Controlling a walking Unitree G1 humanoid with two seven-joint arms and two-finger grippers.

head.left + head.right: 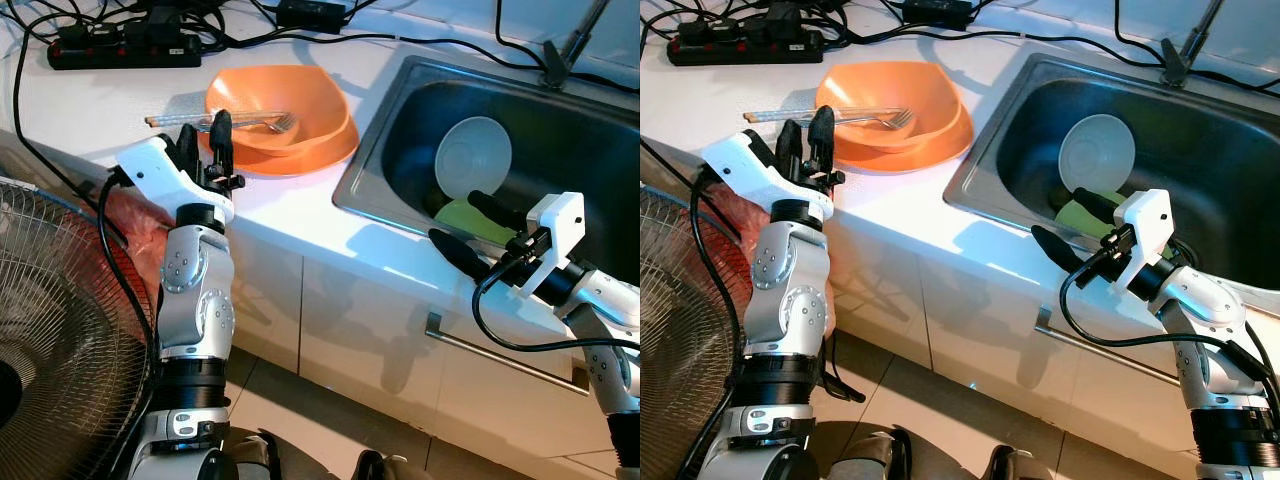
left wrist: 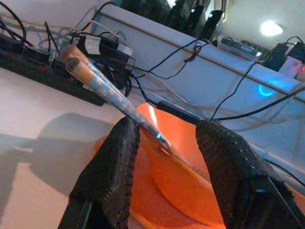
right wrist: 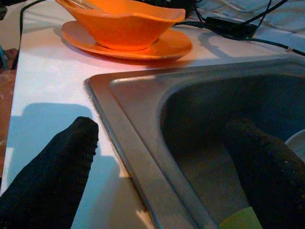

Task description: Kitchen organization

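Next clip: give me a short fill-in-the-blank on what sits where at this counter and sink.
1. The fork lies in the orange ____.
2. The white plate lies inside the ____.
3. The orange bowl stands on an orange ____.
4. The right gripper has its fingers ____, straddling the sink rim.

Missing words: bowl; sink; plate; open
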